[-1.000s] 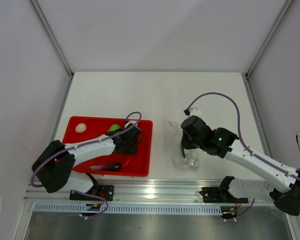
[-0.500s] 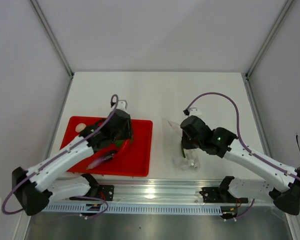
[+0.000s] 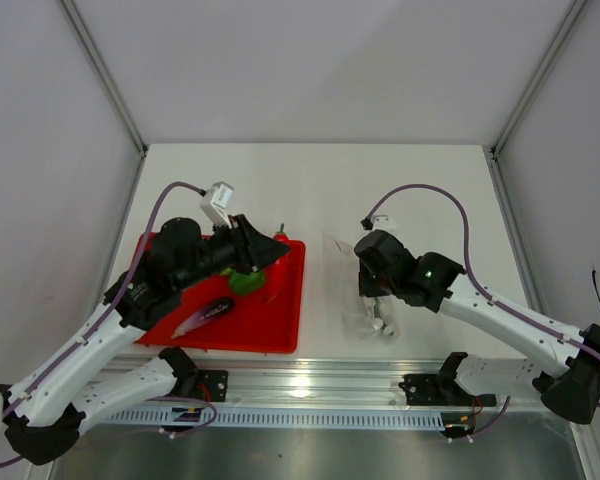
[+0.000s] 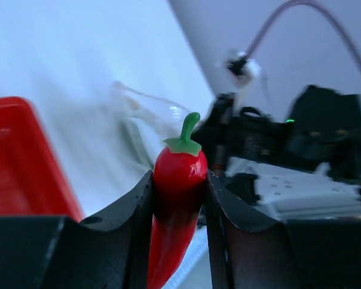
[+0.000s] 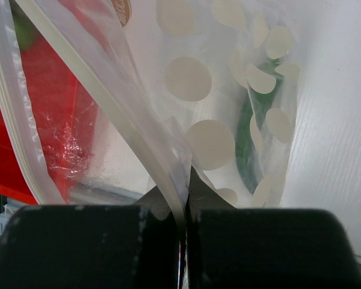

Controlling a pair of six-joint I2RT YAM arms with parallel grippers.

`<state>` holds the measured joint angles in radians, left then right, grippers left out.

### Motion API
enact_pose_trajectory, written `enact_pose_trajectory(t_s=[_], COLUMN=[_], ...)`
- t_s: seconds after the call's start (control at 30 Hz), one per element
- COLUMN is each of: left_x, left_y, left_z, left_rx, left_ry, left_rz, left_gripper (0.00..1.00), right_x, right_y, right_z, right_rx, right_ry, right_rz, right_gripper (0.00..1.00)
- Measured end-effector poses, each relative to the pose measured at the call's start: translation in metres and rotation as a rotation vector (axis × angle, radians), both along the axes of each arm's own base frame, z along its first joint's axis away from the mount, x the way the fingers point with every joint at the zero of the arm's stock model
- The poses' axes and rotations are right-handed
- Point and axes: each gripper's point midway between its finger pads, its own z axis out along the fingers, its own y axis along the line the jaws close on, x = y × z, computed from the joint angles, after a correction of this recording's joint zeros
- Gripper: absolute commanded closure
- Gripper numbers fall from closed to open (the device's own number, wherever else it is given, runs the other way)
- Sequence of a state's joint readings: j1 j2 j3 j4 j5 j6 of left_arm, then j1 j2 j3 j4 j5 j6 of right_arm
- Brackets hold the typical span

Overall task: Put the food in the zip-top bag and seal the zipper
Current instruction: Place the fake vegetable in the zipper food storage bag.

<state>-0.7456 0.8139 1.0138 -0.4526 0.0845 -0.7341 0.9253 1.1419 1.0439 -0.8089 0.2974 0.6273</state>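
Chili [image 4: 180,171], probably light, stiff and slick, is clamped mid-body in the left gripper [image 4: 177,192] over the tray [image 3: 280,335], while the right gripper [image 5: 185,180] pinches the limp bag [image 5: 192,78] by its rim, further right.

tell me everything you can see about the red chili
The red chili is a glossy, plastic-looking toy: a deep red tapered body with a green cap and a short curved green stem. It is lifted off the table and clamped around its upper body in the left gripper, whose jaws press on both of its sides. The stem end sticks out past the jaws and the thin tip points toward the near side of the tray. From above, it hangs near the far right corner of the red tray. Nothing else touches it.
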Motion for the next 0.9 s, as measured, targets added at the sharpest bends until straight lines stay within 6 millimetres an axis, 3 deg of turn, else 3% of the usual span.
enact_pose_trajectory(t_s=[0.1,0.3,0.6,0.9], left_x=[-0.008,-0.014,0.003,0.025], left_y=[-0.022,-0.047,-0.071,-0.090], left_z=[0.012,-0.011,0.034,0.029], left_rx=[-0.126,-0.332,-0.651,-0.745], left_ry=[0.017,0.085,0.079,0.136], left_rz=[-0.092,-0.187,-0.238,-0.203], left_gripper=[0.99,0.99,0.99,0.99], right_x=[0.001,0.003,0.002,-0.001], right_y=[0.001,0.004,0.009,0.014], right_z=[-0.002,0.000,0.005,0.004], right_rx=[-0.003,0.009,0.033,0.048], right_ry=[0.002,-0.004,-0.001,0.010], right_rz=[0.000,0.001,0.003,0.001], right_gripper=[1.00,1.00,1.00,1.00])
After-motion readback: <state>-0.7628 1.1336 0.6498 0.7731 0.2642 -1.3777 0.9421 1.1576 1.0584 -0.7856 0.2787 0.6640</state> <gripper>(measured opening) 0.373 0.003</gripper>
